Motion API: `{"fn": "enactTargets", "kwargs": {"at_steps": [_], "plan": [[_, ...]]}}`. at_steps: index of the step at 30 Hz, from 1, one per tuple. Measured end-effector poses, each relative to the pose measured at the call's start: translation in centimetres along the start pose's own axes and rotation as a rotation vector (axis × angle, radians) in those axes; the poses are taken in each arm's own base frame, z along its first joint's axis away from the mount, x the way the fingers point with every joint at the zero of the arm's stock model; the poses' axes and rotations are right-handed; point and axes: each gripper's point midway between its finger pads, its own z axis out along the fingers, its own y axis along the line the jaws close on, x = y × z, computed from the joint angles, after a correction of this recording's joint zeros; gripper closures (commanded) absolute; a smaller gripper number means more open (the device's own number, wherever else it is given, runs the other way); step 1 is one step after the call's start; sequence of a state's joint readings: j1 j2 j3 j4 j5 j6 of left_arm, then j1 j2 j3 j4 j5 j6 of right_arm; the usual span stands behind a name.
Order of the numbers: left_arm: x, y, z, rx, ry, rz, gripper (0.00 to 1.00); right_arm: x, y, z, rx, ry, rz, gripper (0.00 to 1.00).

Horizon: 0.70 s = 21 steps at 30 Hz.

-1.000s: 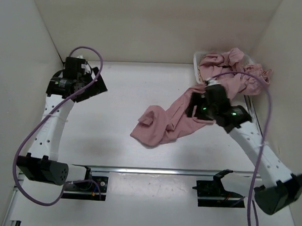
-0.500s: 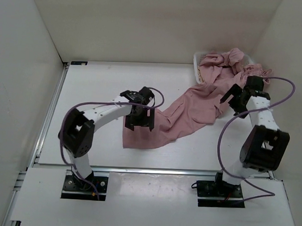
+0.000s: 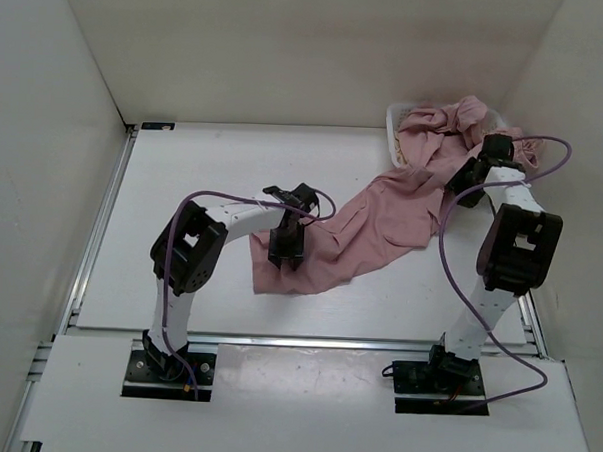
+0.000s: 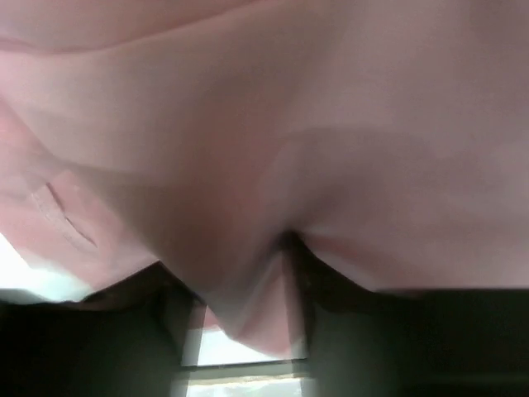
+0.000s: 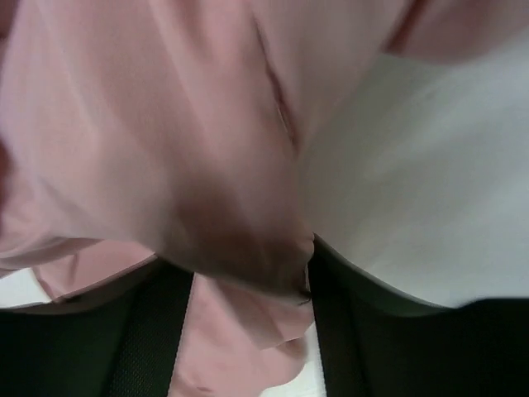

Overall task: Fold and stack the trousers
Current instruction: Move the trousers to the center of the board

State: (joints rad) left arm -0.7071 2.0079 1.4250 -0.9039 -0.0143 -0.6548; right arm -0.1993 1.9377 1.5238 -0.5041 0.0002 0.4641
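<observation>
Trousers (image 3: 382,225) of dusty pink lie stretched across the white tabletop (image 3: 203,182). Their long axis runs on a slant from a flattened leg end near the middle to a crumpled heap spilling over the white basket (image 3: 394,120) in the far right corner.

The left claw (image 3: 283,250) sits over the near-left end of the cloth. The right claw (image 3: 464,178) is at the far-right end, just beside the basket. Each arm is therefore nearest its own end, with the whole garment between them.

The overhead camera shows this layout but partly hides the right jaws under the arm body. The wrist cameras fill that gap. On the left, fabric gathers to a tight pinch between narrowed jaws. On the right, a shadowed wad of cloth is bunched between the jaws, apparently gripped as well. Neither wrist view shows the basket or the garment's other end.
</observation>
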Motion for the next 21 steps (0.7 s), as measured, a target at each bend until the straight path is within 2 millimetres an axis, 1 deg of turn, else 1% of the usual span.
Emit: {"fn": "enactTargets", "kwargs": {"at_steps": [2,3,4,6,8,9,10,12,13,14,15,16,17,18,19,20,21], "plan": [[-0.4,-0.3,0.0,0.008,-0.009,-0.004,0.8,0.6,0.1,0.7,-0.001,0.018,-0.007,0.77],[-0.5,-0.4,0.0,0.011,-0.013,0.001,0.89,0.8,0.2,0.9,0.001,0.027,-0.003,0.94],[-0.6,-0.5,0.0,0.013,-0.016,0.002,0.89,1.0,0.3,0.9,-0.002,0.03,-0.011,1.0],[-0.6,-0.4,0.0,0.012,-0.018,0.007,0.89,1.0,1.0,0.6,-0.015,0.026,-0.015,1.0],[-0.7,-0.4,0.0,0.01,-0.02,0.007,0.89,0.6,1.6,-0.6,-0.03,0.005,-0.021,1.0],[-0.7,-0.3,-0.2,0.006,-0.022,0.007,0.89,0.2,2.1,-1.6,-0.047,-0.009,-0.024,1.0],[-0.8,-0.1,-0.5,-0.002,-0.025,0.005,0.89,-0.3,2.8,-3.1,-0.07,-0.026,-0.027,1.0],[-1.4,0.1,-2.0,-0.013,-0.044,0.001,0.89,-2.1,4.8,-6.8,-0.134,-0.082,-0.039,1.0],[-2.1,0.0,-3.2,-0.013,-0.064,-0.003,0.89,-3.8,6.4,-9.4,-0.183,-0.128,-0.048,1.0],[-3.3,-0.3,-4.8,0.001,-0.101,-0.01,0.89,-6.1,8.4,-12.6,-0.247,-0.195,-0.06,1.0],[-4.8,-0.7,-6.9,0.022,-0.151,-0.021,0.89,-8.6,10.6,-16.1,-0.32,-0.28,-0.079,0.99],[-6.5,-1.2,-9.4,0.046,-0.212,-0.033,0.89,-10.5,12.4,-19.6,-0.389,-0.355,-0.097,0.99],[-8.4,-1.6,-12.2,0.082,-0.286,-0.046,0.89,-12.3,14.4,-23.9,-0.47,-0.437,-0.117,0.98],[-10.1,-1.9,-15.5,0.125,-0.366,-0.057,0.89,-13.6,16.4,-28.3,-0.559,-0.515,-0.144,0.97],[-11.5,-2.1,-19.0,0.172,-0.442,-0.061,0.89,-14.3,18.0,-32.8,-0.646,-0.59,-0.176,0.97],[-12.7,-2.0,-22.8,0.221,-0.529,-0.07,0.89,-14.3,19.3,-37.1,-0.725,-0.653,-0.212,0.97],[-13.5,-1.4,-26.5,0.263,-0.612,-0.081,0.89,-13.8,20.5,-40.8,-0.796,-0.704,-0.251,0.97]]}}
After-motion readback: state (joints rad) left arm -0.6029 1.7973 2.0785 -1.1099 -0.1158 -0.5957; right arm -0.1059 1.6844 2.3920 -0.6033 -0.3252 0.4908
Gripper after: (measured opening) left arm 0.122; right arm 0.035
